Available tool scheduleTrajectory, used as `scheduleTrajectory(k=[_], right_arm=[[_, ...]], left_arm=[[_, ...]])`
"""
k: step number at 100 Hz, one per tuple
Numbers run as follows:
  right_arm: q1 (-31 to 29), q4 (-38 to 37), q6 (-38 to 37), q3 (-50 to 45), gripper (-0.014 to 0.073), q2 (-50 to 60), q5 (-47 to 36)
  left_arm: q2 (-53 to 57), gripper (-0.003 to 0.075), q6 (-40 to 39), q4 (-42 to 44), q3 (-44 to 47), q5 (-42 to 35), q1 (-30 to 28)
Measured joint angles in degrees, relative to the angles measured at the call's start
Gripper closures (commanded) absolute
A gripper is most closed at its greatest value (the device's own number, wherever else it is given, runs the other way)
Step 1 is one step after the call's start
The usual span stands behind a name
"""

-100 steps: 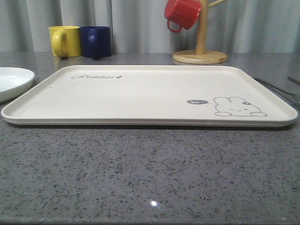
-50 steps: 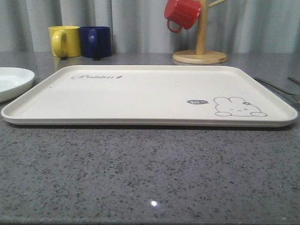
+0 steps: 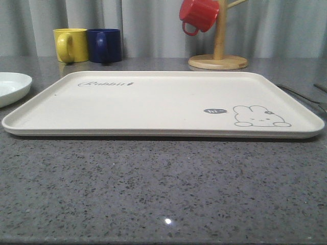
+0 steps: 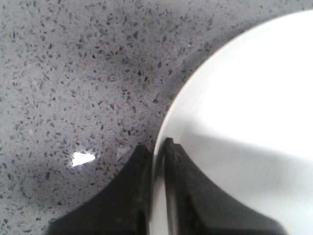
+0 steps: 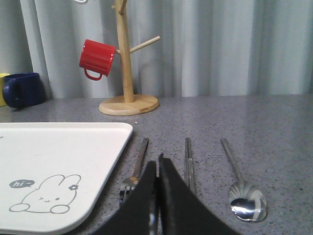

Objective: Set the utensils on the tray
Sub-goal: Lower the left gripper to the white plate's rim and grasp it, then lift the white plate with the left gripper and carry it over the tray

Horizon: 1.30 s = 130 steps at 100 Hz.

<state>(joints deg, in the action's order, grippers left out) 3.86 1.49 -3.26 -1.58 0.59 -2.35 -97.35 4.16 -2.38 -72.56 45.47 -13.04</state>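
The cream tray with the rabbit drawing lies flat in the middle of the grey table, nothing on it. A white plate sits on the table off its left end. My left gripper is shut on the plate's rim, one finger inside and one outside. To the right of the tray lie a silver fork, flat chopsticks and a spoon side by side. Above the table between fork and chopsticks, my right gripper is shut on nothing.
A yellow mug and a blue mug stand behind the tray's left corner. A red mug hangs on a wooden mug stand at the back right. A curtain closes off the far side.
In the front view the white plate has slid a little to the left, away from the tray. The tray and mugs have not moved.
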Motion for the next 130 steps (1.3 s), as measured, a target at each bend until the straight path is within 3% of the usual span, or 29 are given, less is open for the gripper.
scheduleTrajectory(k=[15, 46, 66, 84, 130], right_arm=[[0.0, 0.0, 0.0, 0.0, 0.0662, 0.0, 0.0], [0.0, 0.0, 0.0, 0.0, 0.0662, 0.0, 0.0], [0.0, 0.0, 0.0, 0.0, 0.0662, 0.0, 0.0], [0.0, 0.0, 0.0, 0.0, 0.0662, 0.0, 0.0], [0.0, 0.0, 0.0, 0.0, 0.0662, 0.0, 0.0]], left_arm=[[0.8, 0.0732, 1.1, -1.5, -0.1, 0.5, -0.2], [10.2, 0.0732, 10.1, -14.9, -0.1, 1.5, -5.3], [15.9, 0.0737, 13.2, -20.8, -0.1, 3.3, -5.6], [16.5, 0.0738, 17.6, -27.8, -0.1, 4.8, -0.4], [7.1, 0.0738, 18.6, -29.1, -2.7, 3.4, 18.5]])
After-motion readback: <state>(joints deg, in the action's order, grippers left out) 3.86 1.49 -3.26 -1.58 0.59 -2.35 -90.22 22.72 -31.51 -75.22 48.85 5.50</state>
